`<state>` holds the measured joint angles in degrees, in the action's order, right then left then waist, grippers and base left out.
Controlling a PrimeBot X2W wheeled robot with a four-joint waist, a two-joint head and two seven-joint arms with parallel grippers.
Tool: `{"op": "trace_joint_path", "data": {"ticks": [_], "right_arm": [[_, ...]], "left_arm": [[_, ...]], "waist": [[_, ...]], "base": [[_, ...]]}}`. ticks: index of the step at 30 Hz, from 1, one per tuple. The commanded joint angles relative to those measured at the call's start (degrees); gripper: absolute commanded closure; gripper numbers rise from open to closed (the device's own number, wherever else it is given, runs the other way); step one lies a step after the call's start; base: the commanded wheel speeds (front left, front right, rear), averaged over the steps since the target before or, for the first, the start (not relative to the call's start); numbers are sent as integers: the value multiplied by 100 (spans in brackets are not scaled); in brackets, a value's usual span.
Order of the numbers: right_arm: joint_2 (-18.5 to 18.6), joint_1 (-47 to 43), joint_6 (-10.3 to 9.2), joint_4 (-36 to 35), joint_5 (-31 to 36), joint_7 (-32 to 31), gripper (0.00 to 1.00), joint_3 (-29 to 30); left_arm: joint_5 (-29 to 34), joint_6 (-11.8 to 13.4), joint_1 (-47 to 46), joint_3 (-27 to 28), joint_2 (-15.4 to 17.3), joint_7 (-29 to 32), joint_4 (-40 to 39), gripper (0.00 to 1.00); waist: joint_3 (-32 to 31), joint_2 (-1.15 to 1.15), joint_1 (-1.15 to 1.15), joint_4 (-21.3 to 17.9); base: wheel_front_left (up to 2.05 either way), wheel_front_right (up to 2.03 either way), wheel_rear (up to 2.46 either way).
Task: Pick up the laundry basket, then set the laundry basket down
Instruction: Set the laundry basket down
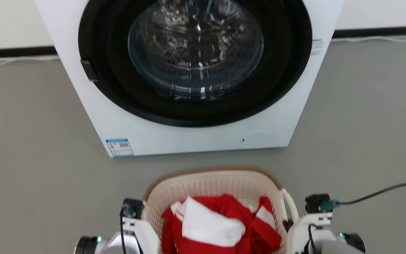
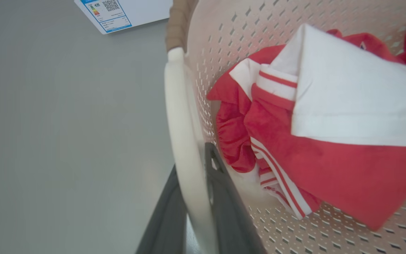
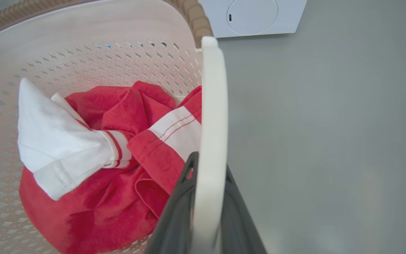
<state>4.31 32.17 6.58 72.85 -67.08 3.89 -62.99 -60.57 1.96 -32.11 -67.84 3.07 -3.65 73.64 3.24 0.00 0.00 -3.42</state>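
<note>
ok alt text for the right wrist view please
The right gripper is shut on the white loop handle of the laundry basket. Red and white clothing lies in the perforated cream basket; grey floor and a corner of the white washing machine lie beyond.

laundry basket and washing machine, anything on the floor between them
Nothing; the head view shows bare grey floor between laundry basket and washing machine.

The laundry basket [image 1: 206,187] is cream-white and perforated with a brown woven-look rim. It stands upright between both grippers and holds red-and-white clothing [image 1: 220,225]. The left gripper [image 2: 192,158] pinches its left loop handle [image 2: 183,106], and the right gripper [image 3: 210,162] pinches its right handle [image 3: 211,106].
</note>
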Motion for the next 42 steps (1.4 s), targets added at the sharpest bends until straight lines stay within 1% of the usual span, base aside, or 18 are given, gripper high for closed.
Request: {"op": "trace_joint_path", "data": {"ticks": [1, 6, 16, 21, 27, 33, 42], "right_arm": [[-143, 234, 91, -119, -16, 165, 100, -50], [-143, 482, 91, -77, 23, 359, 100, -121], [-143, 1210, 91, -16, 154, 881, 100, -163], [-143, 1472, 91, -17, 260, 1021, 100, -196], [-143, 1657, 91, 23, 370, 1092, 100, -160], [-143, 1790, 91, 57, 479, 1107, 100, -80], [-143, 2102, 91, 97, 994, 1109, 100, 401]], "left_arm": [[-17, -46, -353, 39, -19, -122, -65, 100], [37, -4, -666, -13, -19, -209, -62, 100], [211, 289, -1463, -75, -17, -544, -19, 100], [267, 372, -1735, -90, 11, -651, 2, 100], [304, 489, -1995, -64, 15, -867, 15, 100], [319, 549, -2129, -40, 14, -975, 21, 100], [340, 670, -2318, 54, 0, -1111, 23, 100]], "waist": [[155, 0, 0, 12], [554, 0, 0, 86], [1619, 0, 0, 134], [2051, 0, 0, 137], [2421, 0, 0, 160], [2634, 0, 0, 184], [3069, 0, 0, 257]], "base": [[0, 0, 0], [0, 0, 0], [0, 0, 0], [0, 0, 0], [0, 0, 0], [0, 0, 0], [0, 0, 0]]}}
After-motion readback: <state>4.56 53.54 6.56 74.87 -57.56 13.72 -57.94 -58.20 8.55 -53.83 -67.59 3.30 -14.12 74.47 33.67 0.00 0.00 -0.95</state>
